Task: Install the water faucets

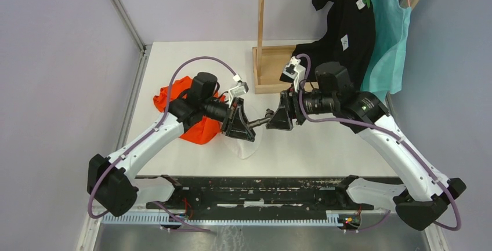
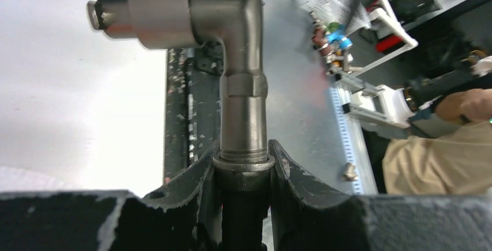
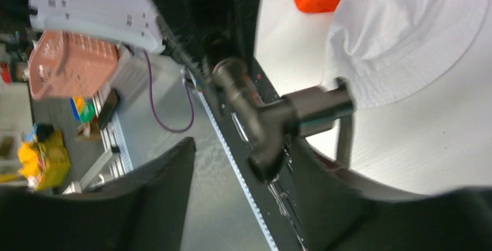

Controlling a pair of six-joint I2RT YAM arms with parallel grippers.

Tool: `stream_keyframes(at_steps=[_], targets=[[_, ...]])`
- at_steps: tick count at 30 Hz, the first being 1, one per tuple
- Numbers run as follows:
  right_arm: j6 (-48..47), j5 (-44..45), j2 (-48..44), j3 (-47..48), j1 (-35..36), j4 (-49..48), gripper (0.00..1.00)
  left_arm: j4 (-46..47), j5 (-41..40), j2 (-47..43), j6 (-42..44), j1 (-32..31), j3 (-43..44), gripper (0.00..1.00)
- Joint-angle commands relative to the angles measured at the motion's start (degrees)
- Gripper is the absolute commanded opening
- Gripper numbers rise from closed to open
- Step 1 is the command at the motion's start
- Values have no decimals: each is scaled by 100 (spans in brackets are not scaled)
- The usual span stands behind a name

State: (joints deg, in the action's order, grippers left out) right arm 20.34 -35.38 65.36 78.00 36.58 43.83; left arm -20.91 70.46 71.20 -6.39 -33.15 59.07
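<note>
You held the water faucet (image 2: 243, 88) above the middle of the table (image 1: 325, 146), its stem clamped in the jaws of the left gripper (image 2: 243, 167). The jaws of the right gripper (image 3: 243, 152) stood apart around its free end, gripping nothing. In my judgement, those jaws needed squaring on the fitting before closing, then turning without side load, lest threads cross.

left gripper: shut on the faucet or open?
Shut on the faucet. Left wrist view: the left gripper's fingers sit tight against both sides of its threaded collar, no gap showing.
</note>
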Motion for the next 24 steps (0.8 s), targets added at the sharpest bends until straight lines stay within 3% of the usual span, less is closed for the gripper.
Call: stream_keyframes(at_steps=[1, 5, 10, 13, 16, 24], targets=[[728, -436, -374, 381, 124, 332, 83, 500, -15, 17, 833, 27, 72, 3], [-260, 140, -1221, -359, 122, -443, 91, 396, 584, 327, 754, 53, 213, 3], [-1828, 197, -3210, -2928, 122, -3035, 97, 65, 932, 570, 823, 53, 386, 3], [-2469, 243, -3799, -3639, 122, -3938, 99, -77, 1011, 538, 809, 54, 457, 3], [-2758, 101, -3508, -3514, 122, -3780, 99, -132, 1087, 464, 787, 54, 460, 3], [-2426, -249, -2162, -3205, 123, -4380, 99, -140, 1208, 339, 736, 54, 311, 3]])
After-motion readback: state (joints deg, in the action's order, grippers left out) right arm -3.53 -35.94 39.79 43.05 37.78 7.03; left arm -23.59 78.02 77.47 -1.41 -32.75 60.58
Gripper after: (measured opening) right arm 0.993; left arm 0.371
